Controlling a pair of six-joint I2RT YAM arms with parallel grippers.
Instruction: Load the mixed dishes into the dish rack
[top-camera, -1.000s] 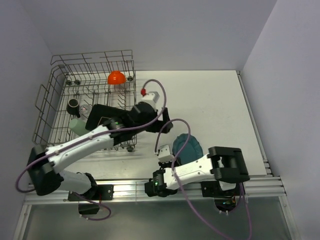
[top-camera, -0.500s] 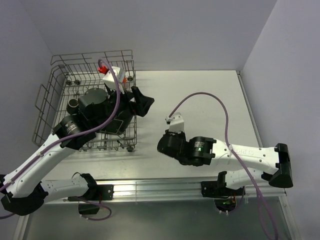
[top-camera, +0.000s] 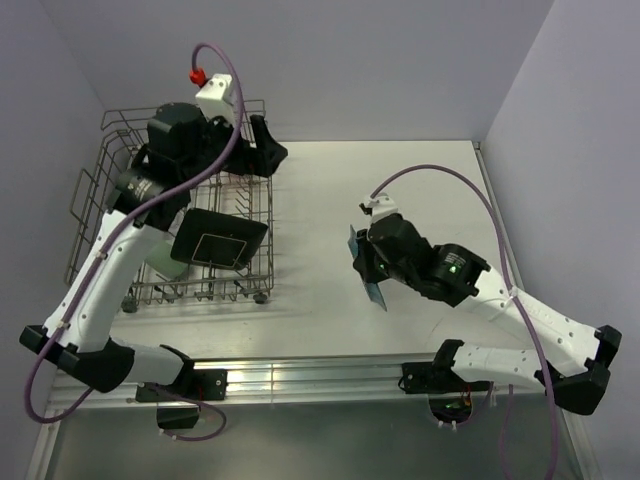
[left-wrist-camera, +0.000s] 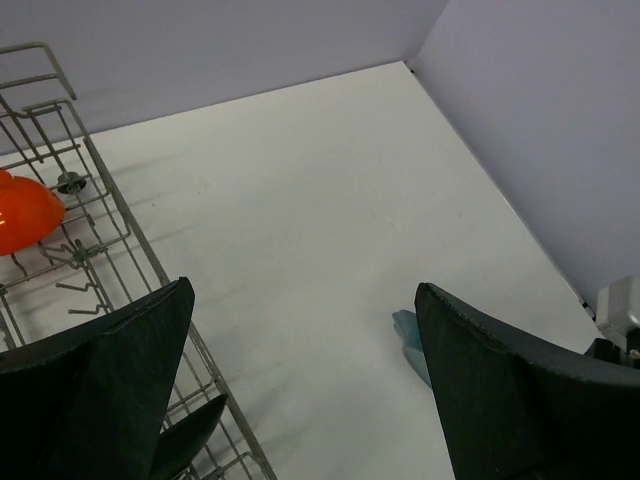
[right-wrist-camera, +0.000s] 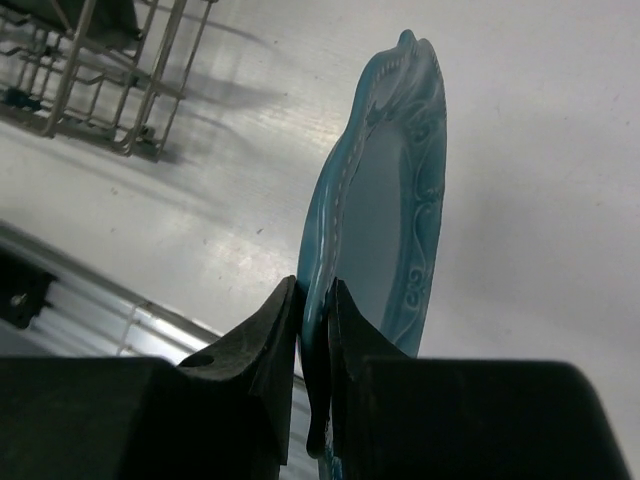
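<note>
The grey wire dish rack (top-camera: 110, 150) stands at the far left. In it the black square flowered plate (top-camera: 218, 240) leans on the tines, with the pale green cup (top-camera: 160, 264) beside it. The orange bowl (left-wrist-camera: 25, 212) lies in the rack's far part and shows only in the left wrist view. My left gripper (top-camera: 268, 155) is open and empty above the rack's far right corner (left-wrist-camera: 300, 300). My right gripper (top-camera: 372, 262) is shut on the rim of the teal scalloped plate (right-wrist-camera: 385, 200) and holds it on edge above the table. The glass and the mug are hidden.
The rack's near right corner (right-wrist-camera: 100, 90) shows at the top left of the right wrist view. A metal rail (top-camera: 300, 372) runs along the table's near edge. Walls close the back and the right side (top-camera: 560, 150).
My left gripper moved away from the black plate, which already stood in the rack, and rose to the rack's far corner. My right gripper lifted the teal plate, on edge.
</note>
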